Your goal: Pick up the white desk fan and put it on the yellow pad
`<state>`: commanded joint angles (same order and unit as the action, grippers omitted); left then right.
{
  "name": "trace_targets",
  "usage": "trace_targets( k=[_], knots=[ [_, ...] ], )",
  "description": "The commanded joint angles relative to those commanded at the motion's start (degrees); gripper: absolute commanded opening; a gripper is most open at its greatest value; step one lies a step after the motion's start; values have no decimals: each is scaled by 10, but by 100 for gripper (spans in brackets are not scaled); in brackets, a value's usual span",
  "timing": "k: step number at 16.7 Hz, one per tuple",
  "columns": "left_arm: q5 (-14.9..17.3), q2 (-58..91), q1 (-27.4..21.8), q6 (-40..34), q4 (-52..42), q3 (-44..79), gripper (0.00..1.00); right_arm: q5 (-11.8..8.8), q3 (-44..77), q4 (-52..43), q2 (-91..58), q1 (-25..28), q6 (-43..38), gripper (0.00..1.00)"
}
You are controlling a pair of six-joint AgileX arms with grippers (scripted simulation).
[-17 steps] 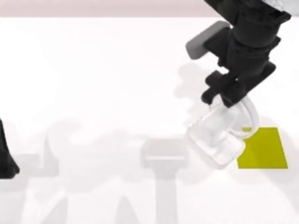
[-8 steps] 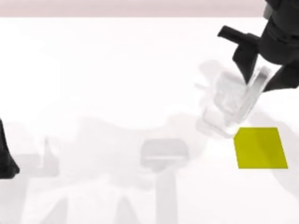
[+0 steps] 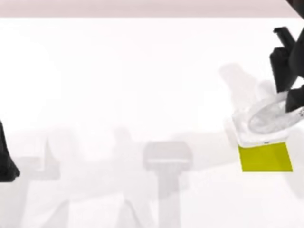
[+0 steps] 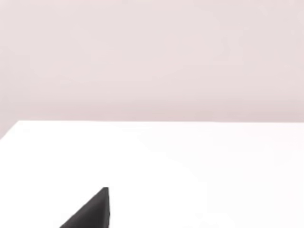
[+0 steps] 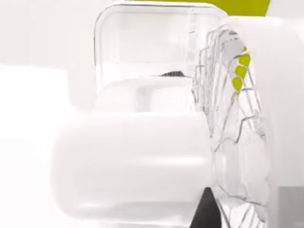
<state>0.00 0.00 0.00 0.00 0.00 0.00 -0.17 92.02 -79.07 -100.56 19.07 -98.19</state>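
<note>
The white desk fan (image 3: 266,121) is seen to be made of shiny, smooth plastic, with light bouncing off its round head and a see-through grille (image 5: 232,137). The yellow pad (image 3: 266,158), partly hidden by the fan's base, is seen as flat and dull. The tabletop (image 3: 118,85) under the fan is seen as smooth and matt white.
</note>
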Motion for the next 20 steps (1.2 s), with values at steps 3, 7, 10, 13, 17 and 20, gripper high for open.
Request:
trace_targets(
  k=[3, 7, 10, 13, 17, 20],
  knots=[
    [0, 0, 0, 0, 0, 0, 100, -5, -20, -9, 4, -11, -67, 0],
    [0, 0, 0, 0, 0, 0, 100, -7, -24, -12, 4, -13, -80, 0],
    [0, 0, 0, 0, 0, 0, 100, -6, -22, -11, 2, -10, -80, 0],
    [0, 0, 0, 0, 0, 0, 100, -6, -43, 9, 0, -12, -81, 0],
    [0, 0, 0, 0, 0, 0, 100, -6, -90, 61, -3, -12, -80, 0],
    [0, 0, 0, 0, 0, 0, 100, -7, -94, 66, -3, -13, -81, 0]
  ],
)
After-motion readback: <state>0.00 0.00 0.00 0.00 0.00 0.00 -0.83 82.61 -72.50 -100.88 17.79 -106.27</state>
